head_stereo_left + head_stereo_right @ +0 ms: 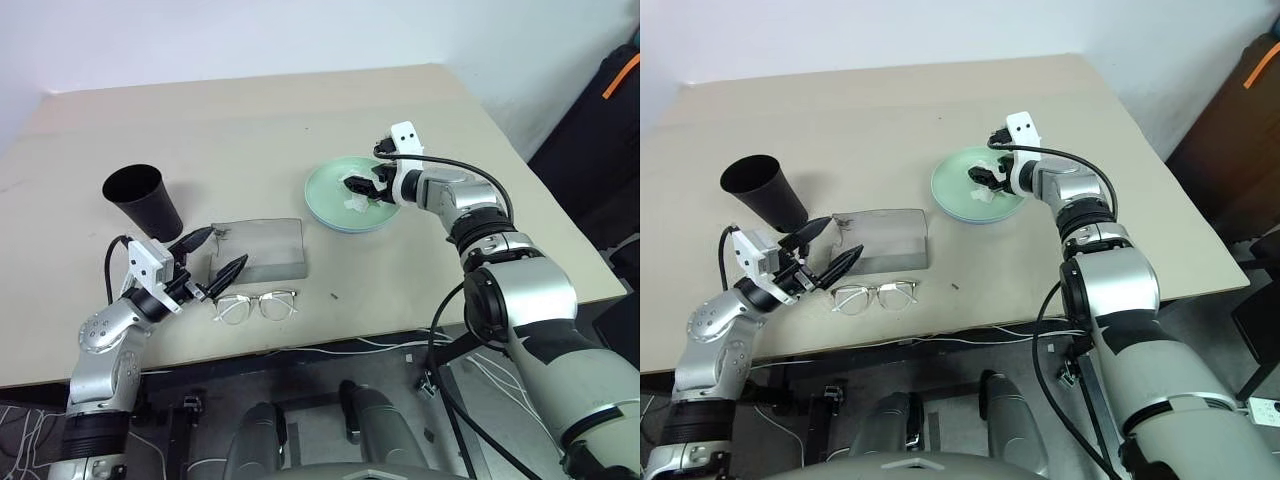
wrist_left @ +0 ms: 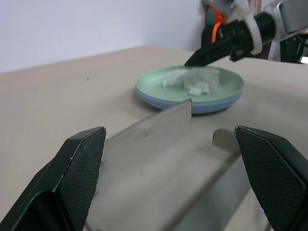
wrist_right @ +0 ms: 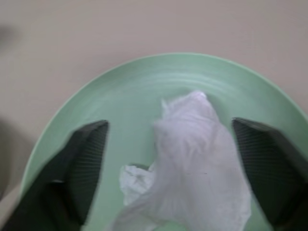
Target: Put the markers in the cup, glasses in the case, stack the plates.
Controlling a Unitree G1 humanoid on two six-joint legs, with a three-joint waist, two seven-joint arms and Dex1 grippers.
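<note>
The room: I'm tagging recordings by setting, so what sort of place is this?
Probably a lab or test room, not a home: a plain beige table against a bare white wall, loose cables under its edge, and props like the black cup.

Beige table [image 1: 250,110] with a matte, plain top, filling most of the head views and running back to a pale white wall [image 1: 250,40]. Slightly bluish, evenly lit wall, free of marks. Soft, diffuse light with faint shadows on the tabletop. To the right of the table, a dark brown panel [image 1: 1230,140] and a black object with an orange strap [image 1: 622,75]. Beneath the near table edge, dark grey floor [image 1: 320,375] crossed by loose white and black cables [image 1: 395,345].
</note>
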